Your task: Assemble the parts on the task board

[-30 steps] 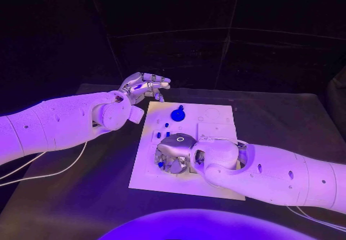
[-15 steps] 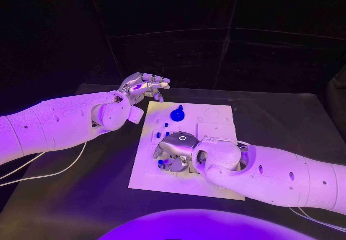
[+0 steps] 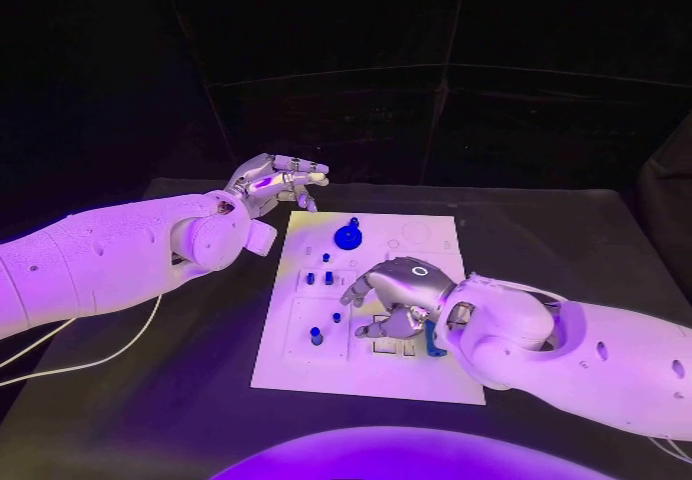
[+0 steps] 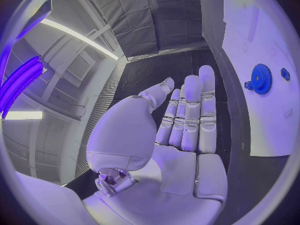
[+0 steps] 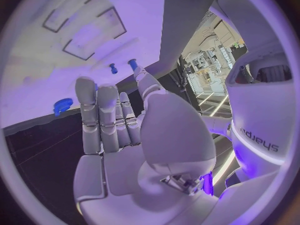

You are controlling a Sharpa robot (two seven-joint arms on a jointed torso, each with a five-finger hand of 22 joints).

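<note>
Head view: right hand (image 3: 400,292), fingers apart and empty, hovers over task board (image 3: 289,365) beside blue gear (image 3: 348,237).

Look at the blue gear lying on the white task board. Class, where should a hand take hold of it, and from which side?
Judging from the pictures, grip the blue gear by its toothed rim, pinching across it from above. It lies flat on the task board, so only the rim and top face offer purchase. The left hand hovers beyond the board's far left corner, fingers apart and holding nothing, and looks nearest.
</note>
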